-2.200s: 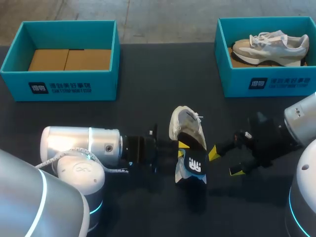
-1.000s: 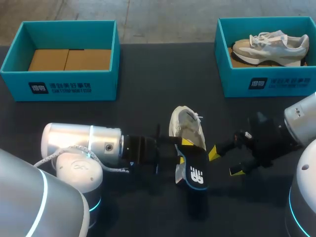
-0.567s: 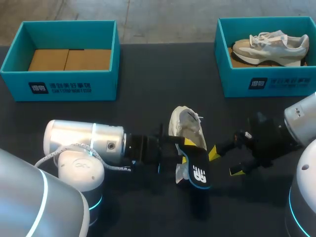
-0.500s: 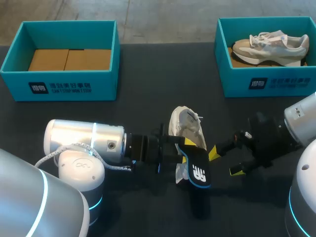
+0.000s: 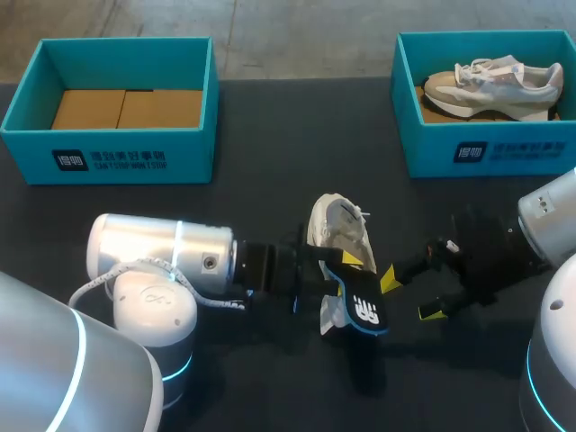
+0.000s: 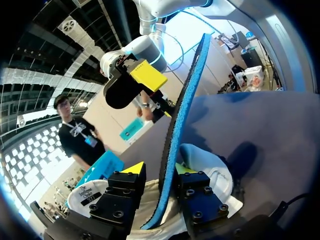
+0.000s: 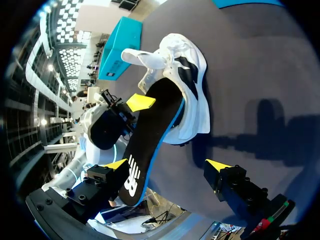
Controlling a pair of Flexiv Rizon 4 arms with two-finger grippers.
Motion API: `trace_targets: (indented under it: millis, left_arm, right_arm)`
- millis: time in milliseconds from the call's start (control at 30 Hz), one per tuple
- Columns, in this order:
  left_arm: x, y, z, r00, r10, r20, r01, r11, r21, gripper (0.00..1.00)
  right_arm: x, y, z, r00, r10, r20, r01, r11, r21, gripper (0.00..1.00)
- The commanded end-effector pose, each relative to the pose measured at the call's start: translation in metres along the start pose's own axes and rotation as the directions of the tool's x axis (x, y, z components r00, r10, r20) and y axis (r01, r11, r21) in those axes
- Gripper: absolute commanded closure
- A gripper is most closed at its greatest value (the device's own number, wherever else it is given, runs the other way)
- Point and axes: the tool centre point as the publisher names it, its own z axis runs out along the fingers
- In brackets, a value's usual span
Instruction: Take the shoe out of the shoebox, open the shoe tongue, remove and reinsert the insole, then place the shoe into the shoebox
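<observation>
Dark tabletop point(image 5: 270, 162) carried a teal cardboard shoebox point(image 5: 108, 162) far left and a second teal shoebox point(image 5: 490, 153) far right, holding a grey-and-white sneaker point(image 5: 493, 81). Mid-surface lay a white sneaker point(image 5: 337, 225). The left end effector point(image 6: 157, 170) loosely straddled its black, blue-edged insole point(image 5: 362, 306), tilted up out of the shoe. The right end effector point(image 5: 409, 295) stood open just beside.

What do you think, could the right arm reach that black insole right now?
Probably yes. The right gripper is open, just beside the insole's free end, with nothing between them. The left gripper loosely straddles the insole nearer the shoe, leaving that end free.
</observation>
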Motion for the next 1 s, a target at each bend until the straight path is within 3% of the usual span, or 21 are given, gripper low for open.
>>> trace_targets:
  millis: [33, 367, 400, 433, 500, 1000]
  left_arm:
    - [-0.004, 0.002, 0.007, 1.000, -0.003, -0.012, 0.003, 1.000, -0.010, 0.68]
    - [-0.005, 0.001, 0.012, 1.000, -0.001, -0.018, 0.001, 1.000, -0.003, 0.71]
    - [-0.004, 0.001, 0.012, 1.000, -0.001, -0.018, 0.001, 1.000, -0.001, 0.73]
    - [-0.004, 0.001, 0.012, 1.000, -0.001, -0.018, 0.001, 1.000, 0.000, 0.85]
    - [-0.002, 0.000, 0.010, 1.000, -0.001, -0.018, 0.001, 1.000, 0.003, 1.00]
    - [0.001, 0.015, 0.005, 1.000, 0.006, 0.016, -0.007, 1.000, 0.016, 1.00]
  right_arm:
    - [0.001, -0.001, 0.001, 1.000, 0.002, 0.004, -0.002, 1.000, -0.002, 0.00]
    - [0.001, -0.001, 0.001, 1.000, 0.002, 0.004, -0.002, 1.000, -0.002, 0.00]
    - [0.001, -0.001, 0.001, 1.000, 0.002, 0.004, -0.002, 1.000, -0.002, 0.00]
    - [0.001, -0.001, 0.001, 1.000, 0.002, 0.004, -0.002, 1.000, -0.002, 0.00]
    - [0.001, -0.001, 0.001, 1.000, 0.002, 0.004, -0.002, 1.000, -0.002, 0.00]
    - [0.001, -0.001, 0.001, 1.000, 0.002, 0.004, -0.002, 1.000, -0.002, 0.00]
